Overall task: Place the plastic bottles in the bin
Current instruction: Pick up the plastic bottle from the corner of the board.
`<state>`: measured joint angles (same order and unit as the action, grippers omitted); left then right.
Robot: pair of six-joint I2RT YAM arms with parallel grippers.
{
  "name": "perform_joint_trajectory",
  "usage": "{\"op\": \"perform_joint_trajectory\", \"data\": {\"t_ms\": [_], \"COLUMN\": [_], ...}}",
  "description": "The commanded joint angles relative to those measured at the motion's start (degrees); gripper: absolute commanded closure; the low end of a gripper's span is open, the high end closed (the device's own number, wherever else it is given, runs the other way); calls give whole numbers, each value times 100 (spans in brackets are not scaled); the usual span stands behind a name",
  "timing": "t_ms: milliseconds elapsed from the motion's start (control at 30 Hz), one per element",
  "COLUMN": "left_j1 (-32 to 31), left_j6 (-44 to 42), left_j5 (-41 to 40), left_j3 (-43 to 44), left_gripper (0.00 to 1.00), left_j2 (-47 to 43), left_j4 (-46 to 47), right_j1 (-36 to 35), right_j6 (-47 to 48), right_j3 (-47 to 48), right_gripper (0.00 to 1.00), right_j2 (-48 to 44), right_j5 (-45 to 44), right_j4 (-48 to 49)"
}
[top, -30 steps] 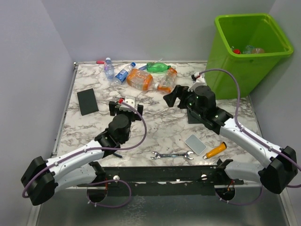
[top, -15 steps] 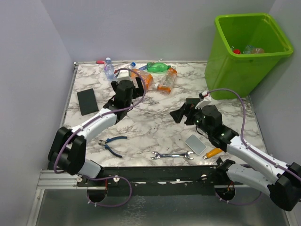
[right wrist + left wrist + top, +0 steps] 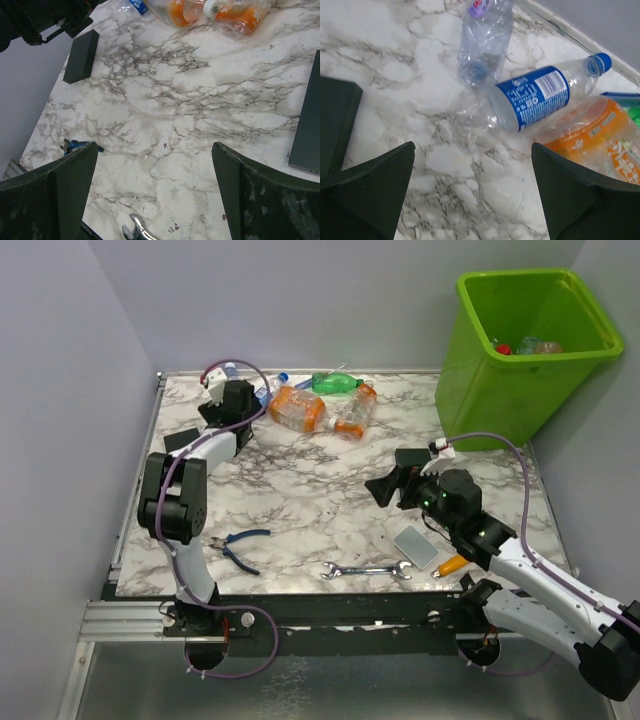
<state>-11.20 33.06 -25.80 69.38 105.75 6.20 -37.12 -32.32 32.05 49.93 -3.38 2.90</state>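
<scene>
Bottles (image 3: pixel 530 100) lie just ahead of the left hand (image 3: pixel 472 150), whose jaws gape empty.

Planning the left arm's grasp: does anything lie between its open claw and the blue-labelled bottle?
Nothing visible does. Only bare marble separates the left claw from the blue-labelled bottle; a clear bottle and an orange bottle lie beside it, farther off.

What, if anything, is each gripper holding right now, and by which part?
Nothing is held. The left gripper is open, short of the blue-labelled bottle; the right gripper is open over the marble table.
</scene>
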Motion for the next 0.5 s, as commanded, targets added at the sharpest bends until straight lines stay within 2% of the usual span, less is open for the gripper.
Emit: {"op": "perform_joint_trajectory", "data": {"t_ms": [0, 100, 267, 467], "left_j1": [0, 13, 13, 36], "left_j6": [-1611, -2547, -3619, -4097], "left_j5": [313, 780, 1249, 1193], "left_j3": [935, 1509, 1842, 2233], "left_gripper": [1, 1, 1, 1], "left_j2": [599, 1064, 1419, 1769], "left_j4": [10, -238, -337, -786], "right_j1": [-14, -14, -10, -14], "right_j6": [334, 382, 403, 456], "right_j3": [-55, 33, 47, 61], "right_gripper": [0, 0, 0, 0], "right_j2": [-169, -155, -235, -454], "right_j5": [26, 110, 279, 302], "right_j4": [-182, -271, -475, -649]}}
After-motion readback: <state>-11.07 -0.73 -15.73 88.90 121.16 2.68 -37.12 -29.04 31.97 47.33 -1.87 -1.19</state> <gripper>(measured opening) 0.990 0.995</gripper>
